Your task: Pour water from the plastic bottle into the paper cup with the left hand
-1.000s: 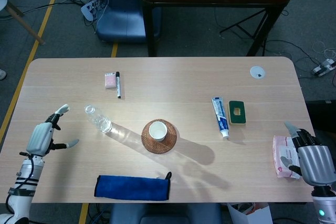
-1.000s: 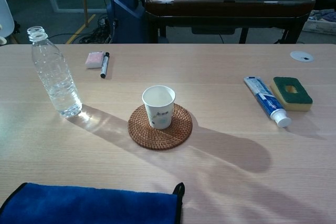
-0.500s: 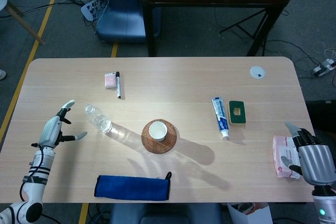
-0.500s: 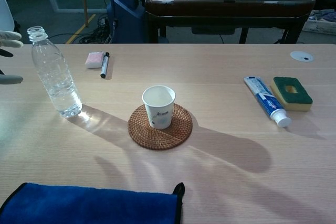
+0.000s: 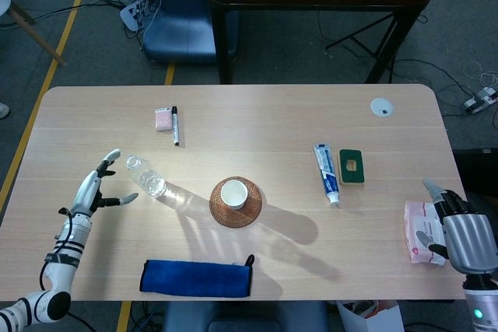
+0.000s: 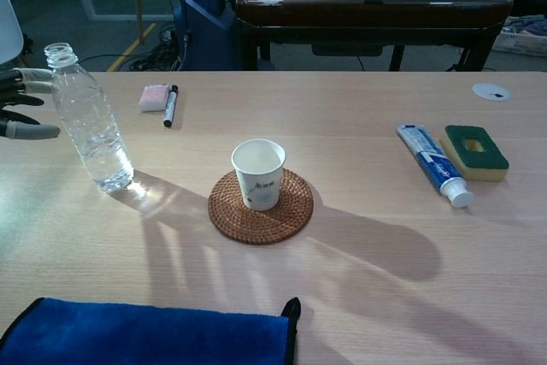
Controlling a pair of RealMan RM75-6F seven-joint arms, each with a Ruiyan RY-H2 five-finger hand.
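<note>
A clear plastic bottle [image 5: 145,177] [image 6: 88,119], uncapped and part full of water, stands upright on the left of the table. A white paper cup [image 5: 234,193] [image 6: 258,173] stands on a round woven coaster [image 5: 236,203] [image 6: 261,205] near the middle. My left hand [image 5: 95,188] [image 6: 23,103] is open just left of the bottle, its spread fingers pointing toward it with a small gap between. My right hand [image 5: 459,232] hangs off the table's right edge, fingers spread and holding nothing; the chest view does not show it.
A folded blue cloth [image 5: 196,278] [image 6: 145,335] lies along the front edge. A marker [image 5: 175,124] and a pink eraser [image 5: 163,118] lie at the back left. A toothpaste tube [image 5: 327,172] and a green sponge [image 5: 352,166] lie to the right, and a tissue pack [image 5: 419,232] at the right edge.
My left hand has moved right and forward toward the bottle, coming into the chest view at its left edge. The bottle, the cup and my right hand have stayed put.
</note>
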